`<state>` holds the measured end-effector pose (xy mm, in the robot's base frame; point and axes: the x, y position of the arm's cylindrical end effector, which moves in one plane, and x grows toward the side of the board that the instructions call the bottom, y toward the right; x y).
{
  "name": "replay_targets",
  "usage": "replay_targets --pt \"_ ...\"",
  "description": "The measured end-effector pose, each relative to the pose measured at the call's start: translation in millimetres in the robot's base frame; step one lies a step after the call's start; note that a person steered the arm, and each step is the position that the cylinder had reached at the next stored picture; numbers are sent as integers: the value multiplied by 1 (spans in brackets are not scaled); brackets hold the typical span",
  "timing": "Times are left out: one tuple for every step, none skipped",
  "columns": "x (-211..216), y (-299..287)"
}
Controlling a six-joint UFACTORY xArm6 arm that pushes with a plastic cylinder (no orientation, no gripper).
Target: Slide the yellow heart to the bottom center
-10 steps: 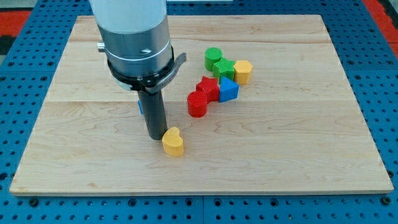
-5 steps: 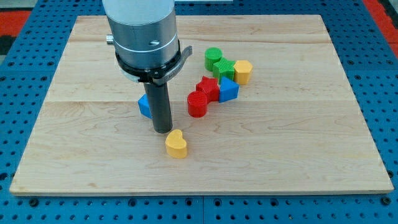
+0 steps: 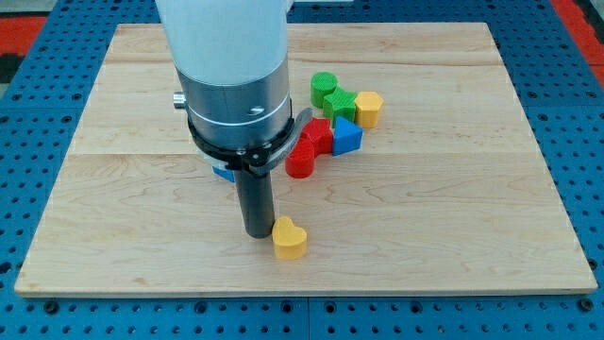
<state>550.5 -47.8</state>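
Note:
The yellow heart (image 3: 289, 238) lies on the wooden board (image 3: 453, 208), low down and a little left of the board's middle. My tip (image 3: 257, 232) stands right against the heart's upper left side. The wide grey and white arm body above the rod hides the board behind it.
A cluster sits at the upper middle: a red cylinder (image 3: 300, 161), a red block (image 3: 319, 134), a blue block (image 3: 347, 138), a green cylinder (image 3: 324, 87), a green block (image 3: 340, 104) and a yellow block (image 3: 368, 109). Another blue block (image 3: 224, 173) peeks out under the arm.
My tip has moved down and to the right, and the yellow heart has slid the same way, nearer the board's bottom edge.

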Motion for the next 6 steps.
replay_targets --pt "4 3" --pt "-9 -3" --pt "-28 -1" --pt "-30 8" --pt "-25 15" --pt "-14 15"
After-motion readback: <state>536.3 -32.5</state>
